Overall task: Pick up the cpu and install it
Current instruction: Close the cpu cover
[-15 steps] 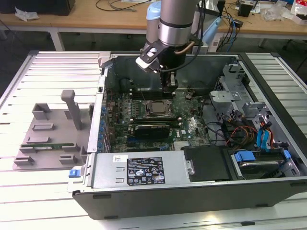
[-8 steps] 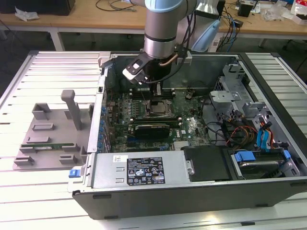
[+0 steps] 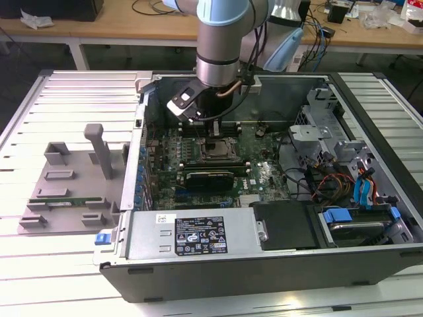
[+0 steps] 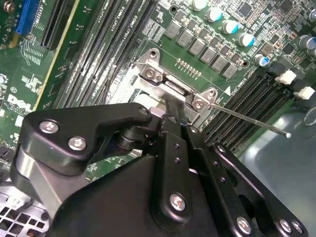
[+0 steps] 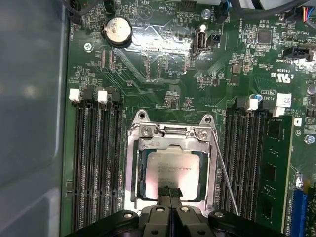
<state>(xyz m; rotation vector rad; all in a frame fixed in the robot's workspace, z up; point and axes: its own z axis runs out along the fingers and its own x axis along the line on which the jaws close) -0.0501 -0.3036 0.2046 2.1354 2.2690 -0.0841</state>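
Cpu (image 5: 174,168): flat square, shiny grey top. Lies inside metal socket frame (image 5: 132,165) on green board (image 5: 163,74). Gripper (image 5: 171,191) closed, holding nothing, tips at cpu's edge.

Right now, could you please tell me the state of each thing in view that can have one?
cpu: lying flat in the socket.
socket lever: looks raised, unlatched.
gripper: shut, poised at the cpu's edge.
computer case: open, inside exposed.
black memory slots: empty.
memory stick: seated in its slot.
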